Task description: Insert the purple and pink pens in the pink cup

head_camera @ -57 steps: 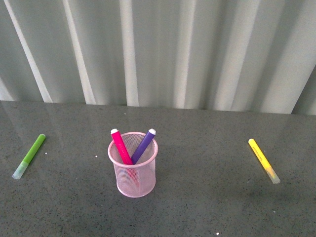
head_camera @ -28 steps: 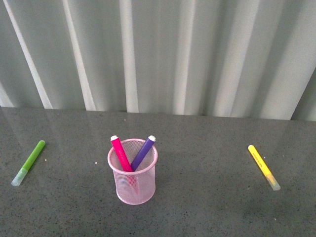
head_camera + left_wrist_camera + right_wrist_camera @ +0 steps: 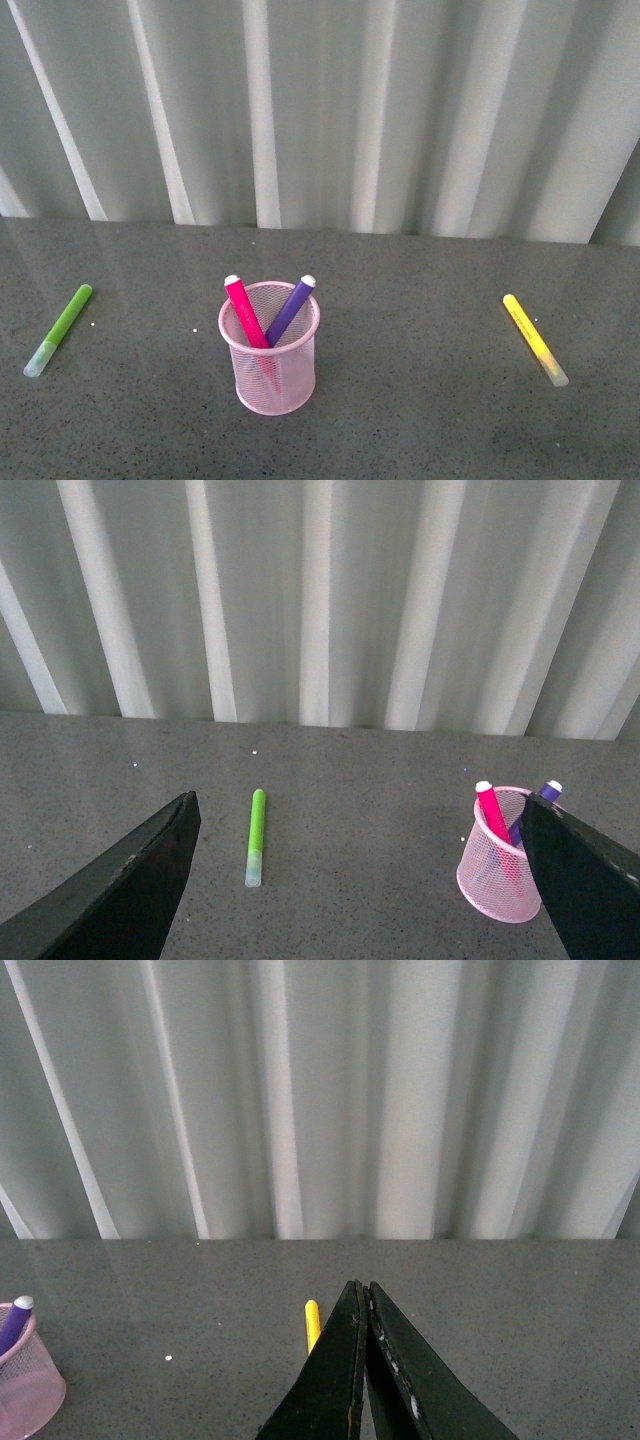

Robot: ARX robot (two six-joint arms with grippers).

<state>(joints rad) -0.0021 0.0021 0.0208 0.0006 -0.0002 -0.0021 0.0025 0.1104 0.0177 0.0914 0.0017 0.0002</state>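
Almost nothing had changed in the last half second. Two seconds before, the whole scene sat a little higher in the front view, so the camera had tipped a bit and then stopped. The things themselves had not moved.

The pink pen [image 3: 245,314] and the purple pen [image 3: 290,310] both stood inside the pink cup [image 3: 270,375], leaning apart so their white ends stuck out over the rim. The cup stood upright on the grey surface [image 3: 420,420], a little left of the middle.

The green marker [image 3: 60,328] lay flat far off to the left, and the yellow marker [image 3: 534,338] lay flat far off to the right. Neither touched the cup.

No arm showed in the front view. The left claw [image 3: 360,880] was wide apart and held nothing. The right claw [image 3: 363,1360] was pressed together with nothing between its tips, up above the surface near the yellow marker.

It looked like the job was done, with both pens in the cup and the arms pulled away.
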